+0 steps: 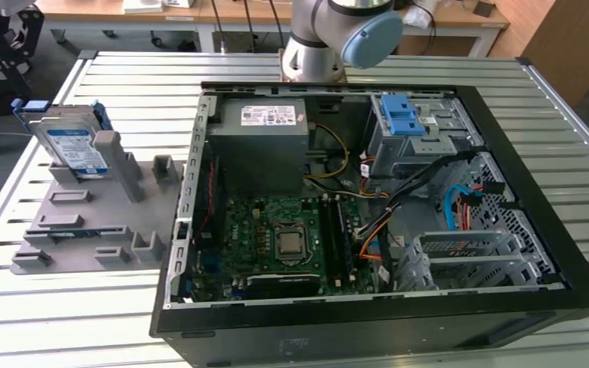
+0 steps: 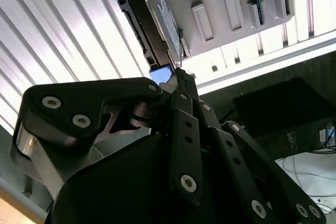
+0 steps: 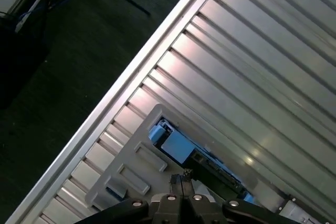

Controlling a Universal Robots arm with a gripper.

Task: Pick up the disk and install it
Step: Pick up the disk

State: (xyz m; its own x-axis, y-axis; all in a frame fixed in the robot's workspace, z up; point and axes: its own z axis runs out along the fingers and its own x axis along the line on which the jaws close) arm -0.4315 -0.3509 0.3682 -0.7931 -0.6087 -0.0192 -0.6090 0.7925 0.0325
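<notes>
Slats of a metal table point(image 1: 70, 322) are spread across the exterior view, and an open computer case point(image 1: 376, 330) is laid flat on them in the middle of the frame. Inside the case, a green circuit board point(image 1: 284, 238), a grey power box point(image 1: 264, 146) and a grey cage point(image 1: 417, 130) with two blue clips are seen. The base of the arm point(image 1: 330, 38) is mounted at the top centre of the frame. Toward the exterior view's left, in the upper part of the frame, the disk point(image 1: 70, 149) is stood on edge in a slot of a grey holder point(image 1: 90, 222), well apart from the cage and outside the case. In the second wrist view, the gripper point(image 2: 181, 78) is seen with its black fingers drawn together to a narrow point and nothing held between them. That point is placed just beside the blue end of the disk point(image 2: 152, 30), which is seated in the holder point(image 2: 226, 3). Whether the two are touching cannot be told. In the first wrist view, the gripper point(image 3: 181, 178) is seen with its tips pressed together just over the disk point(image 3: 178, 146). The holder point(image 3: 131, 166) is set on the table point(image 3: 252, 51), and a dark floor point(image 3: 63, 77) is seen beyond the table's edge.
</notes>
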